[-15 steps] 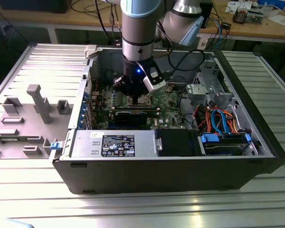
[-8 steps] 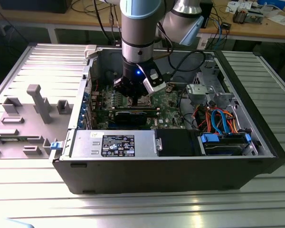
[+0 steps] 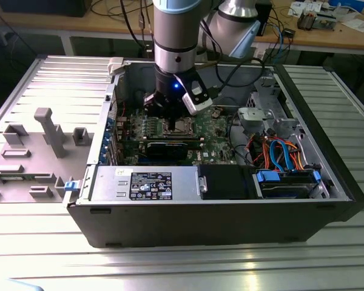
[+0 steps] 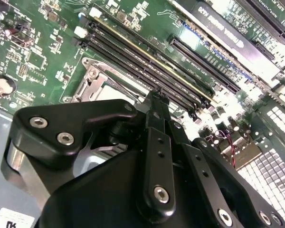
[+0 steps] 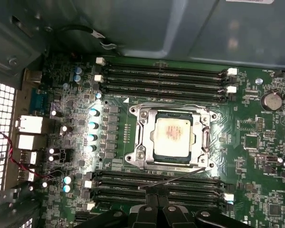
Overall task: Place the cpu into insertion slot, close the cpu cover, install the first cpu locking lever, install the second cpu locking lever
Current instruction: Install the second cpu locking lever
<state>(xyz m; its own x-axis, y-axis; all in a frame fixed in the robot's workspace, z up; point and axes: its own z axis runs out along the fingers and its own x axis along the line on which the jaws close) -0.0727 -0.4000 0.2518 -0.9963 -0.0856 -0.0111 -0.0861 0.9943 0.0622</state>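
The arm (image 3: 177,36) points straight down, its hand (image 5: 157,202) with fingertips pressed together.

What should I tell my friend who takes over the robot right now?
Gripper: low over the green board, just beside the socket, close to the free end of a thin lever. I cannot tell if it is gripping.
Chip: already sitting in the socket.
Cover: lying down around the chip, so it looks closed.
Not done: that thin lever sticks out at a slant and is not locked down. I cannot tell about the other lever.
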